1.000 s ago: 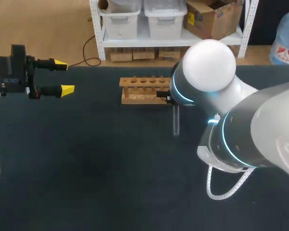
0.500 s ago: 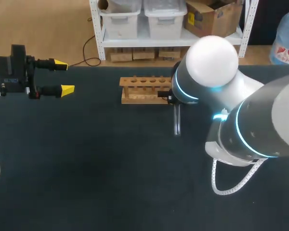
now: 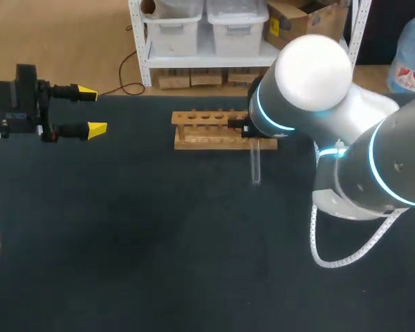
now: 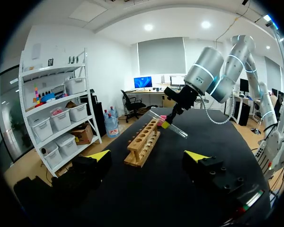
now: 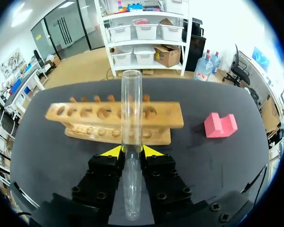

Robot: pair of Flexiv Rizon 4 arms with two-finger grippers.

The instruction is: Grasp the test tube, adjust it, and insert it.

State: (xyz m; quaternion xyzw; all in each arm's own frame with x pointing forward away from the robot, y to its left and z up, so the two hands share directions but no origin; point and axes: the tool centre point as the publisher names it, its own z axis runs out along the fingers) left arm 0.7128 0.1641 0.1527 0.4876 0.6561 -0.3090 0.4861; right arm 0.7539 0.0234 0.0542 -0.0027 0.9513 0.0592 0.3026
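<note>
Right gripper (image 5: 131,150): clamped on 1 test tube (image 5: 131,104), near wooden rack (image 5: 75,113), bench (image 3: 159,263) far edge. Left gripper (image 3: 91,110): fingers apart, left edge.

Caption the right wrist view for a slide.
Right gripper shut on a clear test tube, wooden rack ahead of it, pink block beside the rack.

The left pincer (image 4: 149,157) hangs over the dark worktop (image 4: 180,189), its yellow-tipped fingers wide apart. Ahead of it stands the wooden rack (image 4: 143,143). Near the rack's far end, the right pincer (image 4: 166,124) grips a tilted clear test tube (image 4: 174,127).
</note>
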